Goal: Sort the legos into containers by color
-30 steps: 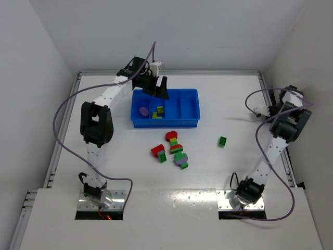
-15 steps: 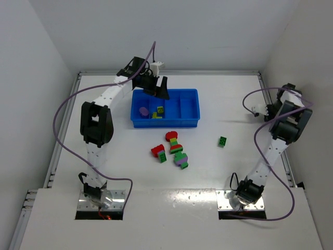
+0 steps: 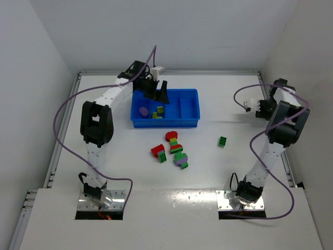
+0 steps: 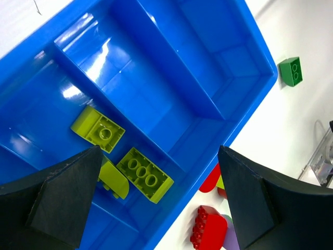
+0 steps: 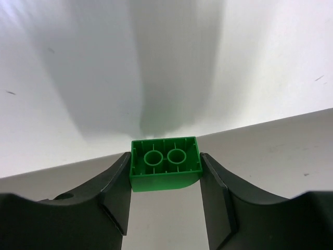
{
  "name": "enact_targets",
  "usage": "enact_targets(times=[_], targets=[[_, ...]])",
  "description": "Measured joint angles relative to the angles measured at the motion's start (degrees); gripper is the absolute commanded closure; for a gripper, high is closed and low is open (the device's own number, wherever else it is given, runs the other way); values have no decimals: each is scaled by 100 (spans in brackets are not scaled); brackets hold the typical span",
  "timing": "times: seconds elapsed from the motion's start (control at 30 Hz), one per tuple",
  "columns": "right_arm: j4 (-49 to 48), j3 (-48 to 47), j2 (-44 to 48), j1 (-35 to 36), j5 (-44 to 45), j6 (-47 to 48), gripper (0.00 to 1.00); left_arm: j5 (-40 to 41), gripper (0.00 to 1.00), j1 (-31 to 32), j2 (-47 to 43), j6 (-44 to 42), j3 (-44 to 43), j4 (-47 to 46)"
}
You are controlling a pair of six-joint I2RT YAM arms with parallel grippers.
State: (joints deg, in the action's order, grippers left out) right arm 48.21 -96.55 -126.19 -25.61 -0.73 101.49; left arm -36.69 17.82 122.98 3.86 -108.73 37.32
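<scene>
REMOTE RIG: My left pincer (image 4: pixel 158 152) hangs wide open over the far left part of the blue tray (image 3: pixel 171 123). The tray's leftmost compartment holds one purple brick (image 3: pixel 143 111). The compartment next to it on the right holds three yellow-green bricks (image 4: pixel 144 174). At the far right of the surface (image 3: pixel 234 166), my right pincer (image 5: pixel 165 159) grips a green brick (image 5: pixel 165 165) between its fingers. A second green brick (image 3: pixel 222 141) lies alone on the surface, to the right of the mixed-colour stacks (image 3: pixel 176 151) clustered just on the near side of the tray.

Left wrist view: blue tray (image 4: pixel 130 78) cut by frame edges; one yellow-green brick (image 4: pixel 113 179) half behind gripper finger (image 4: pixel 57 198); red brick (image 4: pixel 208 232) clipped at bottom edge
</scene>
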Motion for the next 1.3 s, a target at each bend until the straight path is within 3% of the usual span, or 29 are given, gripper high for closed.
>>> enact_targets(times=[0.23, 0.4, 0.57, 0.77, 1.03, 1.23, 1.3], targets=[[313, 468, 765, 293, -492, -466, 98, -96, 0, -2, -2, 0, 114, -2], [802, 468, 1353, 903, -1379, -1176, 98, -101, 0, -26, -76, 13, 214, -57], [1266, -107, 1646, 1681, -2859, -2776, 98, 236, 0, -101, -608, 243, 793, -431], [675, -505, 1742, 2487, -4170, -5390, 98, 859, 0, -295, -1268, 455, 977, -776], [-136, -1110, 942, 3152, -4387, -7294, 97, 1029, 0, -673, -1497, 501, 1255, -999], [-326, -1488, 251, 3530, -4105, -7558, 97, 960, 0, -909, -1497, 496, 1458, -951], [-332, -1532, 105, 3672, -3965, -7558, 91, 925, 0, -968, -1499, 468, 1480, -962]])
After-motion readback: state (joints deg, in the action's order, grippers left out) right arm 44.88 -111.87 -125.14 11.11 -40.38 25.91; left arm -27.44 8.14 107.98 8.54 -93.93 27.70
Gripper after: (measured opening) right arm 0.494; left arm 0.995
